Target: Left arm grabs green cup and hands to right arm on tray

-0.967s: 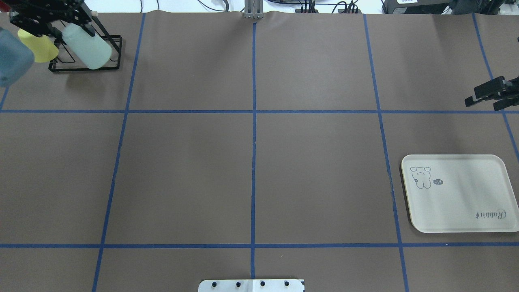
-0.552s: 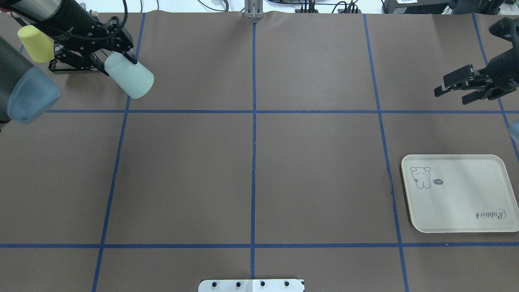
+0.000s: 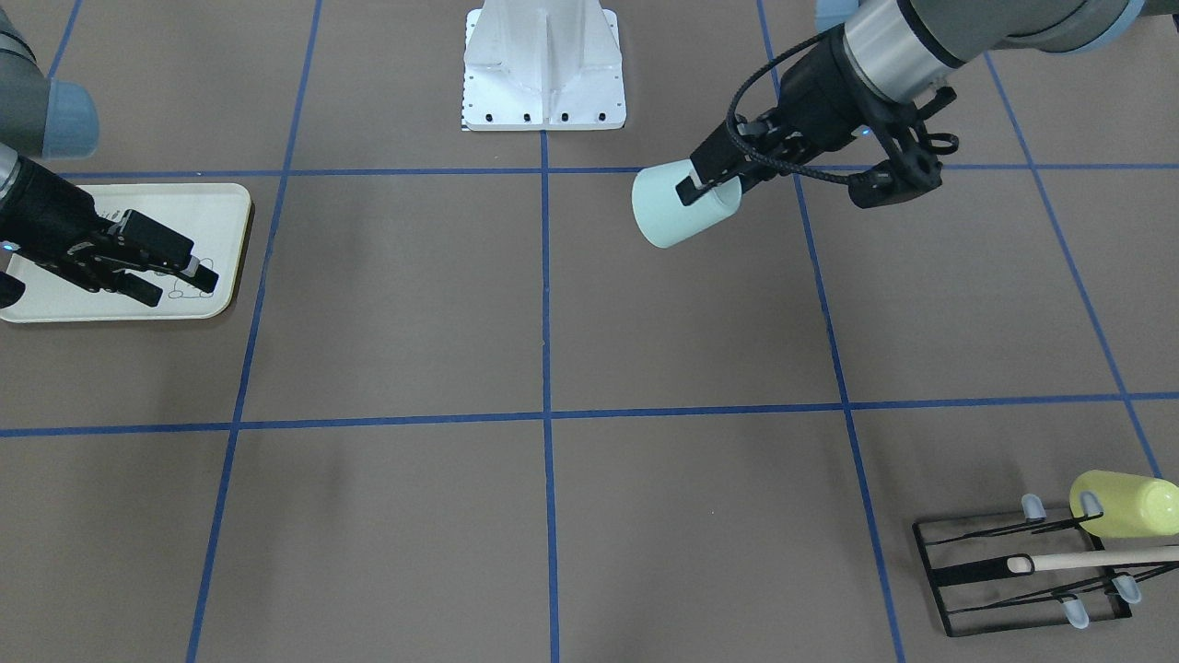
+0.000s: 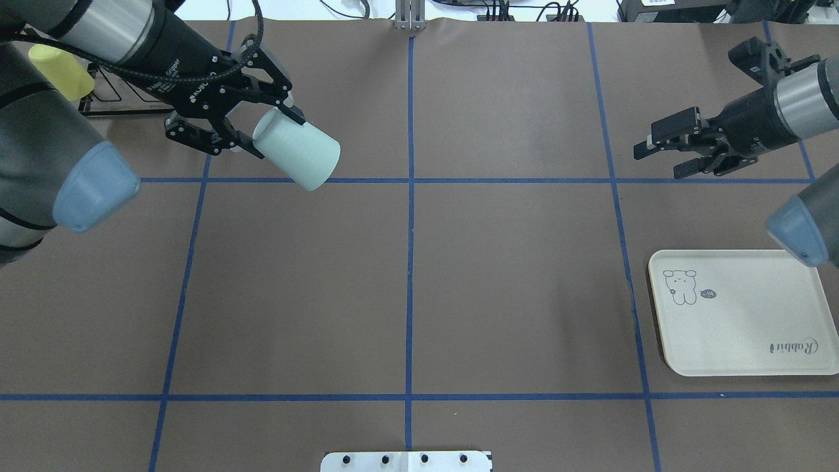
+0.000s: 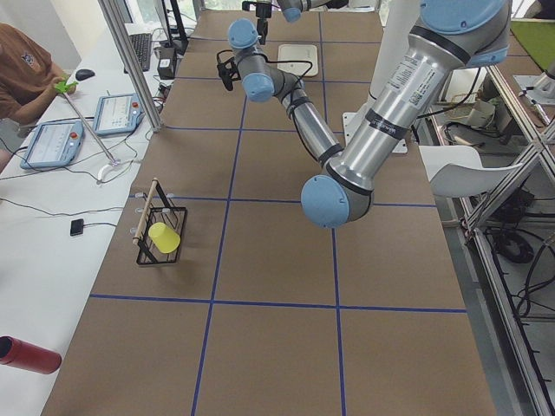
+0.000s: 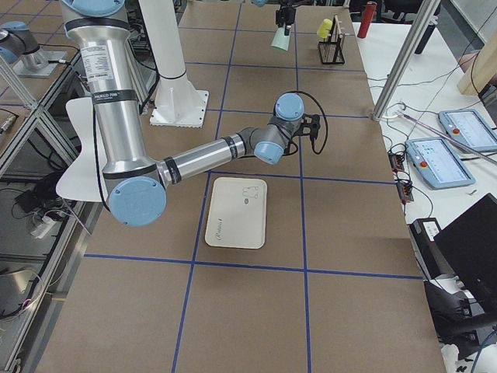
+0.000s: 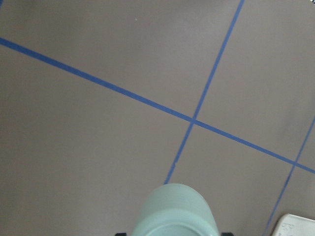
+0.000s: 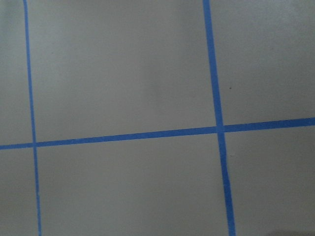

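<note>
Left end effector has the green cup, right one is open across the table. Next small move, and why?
Probably shift the left end effector and the green cup rightward, across the centre tape line, toward the right end effector. The cup is gripped, tilted and in the air, but a wide gap separates it from the open right end effector, too far for a handover.

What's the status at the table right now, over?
Left gripper shut on pale mint-green plastic cup, held tilted off the table. Right gripper open, empty. Cream rectangular tray bare. Nothing between grippers.
</note>
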Tool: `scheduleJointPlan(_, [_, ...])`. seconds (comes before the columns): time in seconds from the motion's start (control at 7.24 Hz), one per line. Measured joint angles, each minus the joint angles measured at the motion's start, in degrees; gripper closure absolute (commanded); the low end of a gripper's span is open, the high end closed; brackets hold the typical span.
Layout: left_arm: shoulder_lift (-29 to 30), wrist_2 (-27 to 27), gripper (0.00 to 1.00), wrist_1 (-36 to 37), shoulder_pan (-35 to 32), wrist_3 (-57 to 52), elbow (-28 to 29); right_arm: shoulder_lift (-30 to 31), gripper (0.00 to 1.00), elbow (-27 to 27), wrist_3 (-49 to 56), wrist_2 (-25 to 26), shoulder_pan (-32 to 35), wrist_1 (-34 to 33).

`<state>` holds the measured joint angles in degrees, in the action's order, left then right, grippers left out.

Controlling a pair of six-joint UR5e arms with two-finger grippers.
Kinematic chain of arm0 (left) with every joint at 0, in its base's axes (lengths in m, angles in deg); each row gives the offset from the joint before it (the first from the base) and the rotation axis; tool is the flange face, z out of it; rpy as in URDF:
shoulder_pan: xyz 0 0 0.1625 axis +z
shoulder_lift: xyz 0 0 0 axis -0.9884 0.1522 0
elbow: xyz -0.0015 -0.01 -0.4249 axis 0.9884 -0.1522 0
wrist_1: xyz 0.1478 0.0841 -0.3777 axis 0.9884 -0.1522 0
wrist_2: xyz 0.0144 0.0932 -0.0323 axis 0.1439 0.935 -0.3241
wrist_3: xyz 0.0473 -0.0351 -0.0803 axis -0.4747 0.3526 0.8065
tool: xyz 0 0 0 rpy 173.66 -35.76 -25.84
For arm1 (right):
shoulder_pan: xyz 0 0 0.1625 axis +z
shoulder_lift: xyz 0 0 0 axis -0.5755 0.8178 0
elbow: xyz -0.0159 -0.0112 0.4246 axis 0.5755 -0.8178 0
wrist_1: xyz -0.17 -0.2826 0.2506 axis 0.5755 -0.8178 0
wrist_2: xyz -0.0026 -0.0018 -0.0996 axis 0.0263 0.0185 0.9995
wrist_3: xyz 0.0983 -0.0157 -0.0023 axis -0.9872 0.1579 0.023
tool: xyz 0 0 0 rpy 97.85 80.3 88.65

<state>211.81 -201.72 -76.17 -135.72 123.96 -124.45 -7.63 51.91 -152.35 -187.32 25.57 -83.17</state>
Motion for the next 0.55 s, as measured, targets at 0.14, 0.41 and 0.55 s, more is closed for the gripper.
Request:
scheduleJointPlan(0.14, [0.0,0.0,1.0,-5.6,0.9,5.7,0.1,-0.5,0.01,-0.1,-4.8,0.0,-0.9,5.0])
scheduleJointPlan(0.41, [0.1,0.0,1.0,-11.7,1.4,11.1,0.0,-1.3,0.0,0.0,-14.3,0.0,-1.4,15.1])
scheduleJointPlan(0.55, [0.1,0.0,1.0,-13.0,1.5,12.3,-0.2,-2.0,0.0,0.0,-19.6,0.0,-1.5,20.2])
